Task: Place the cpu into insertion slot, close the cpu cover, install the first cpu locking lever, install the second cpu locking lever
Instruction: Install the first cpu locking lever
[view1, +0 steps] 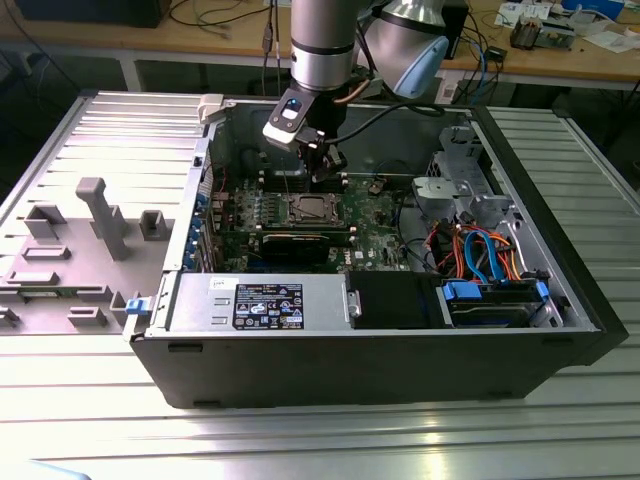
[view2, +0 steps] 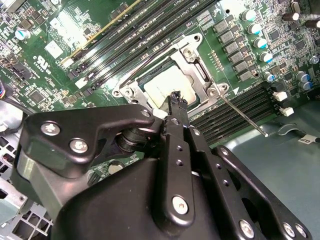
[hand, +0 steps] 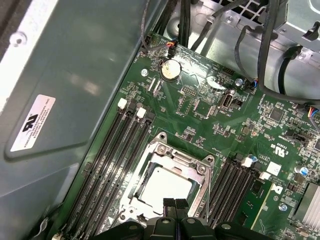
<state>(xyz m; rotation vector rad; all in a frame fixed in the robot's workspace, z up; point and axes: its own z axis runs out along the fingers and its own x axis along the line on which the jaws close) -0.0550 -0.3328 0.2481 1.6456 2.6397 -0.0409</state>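
- Computer case of black and grey metal (view1: 350, 370), lying open, holds a green motherboard (view1: 380, 215) with the small square, shiny-rimmed insertion slot (view1: 310, 208).
- Dull silver-grey square cpu (hand: 166, 185) sits in that slot, and the thin silvery cpu cover (hand: 180, 156) seems to be lowered around it.
- Black gripper (view2: 178, 98) hovers just above the cpu, fingertips pressed together, holding nothing.

A silver-grey tubular arm (view1: 322, 40) carries a pale blue joint cap (view1: 415, 62); the gripper (view2: 177, 97) is matte black, studded with silver screws (view2: 79, 145).
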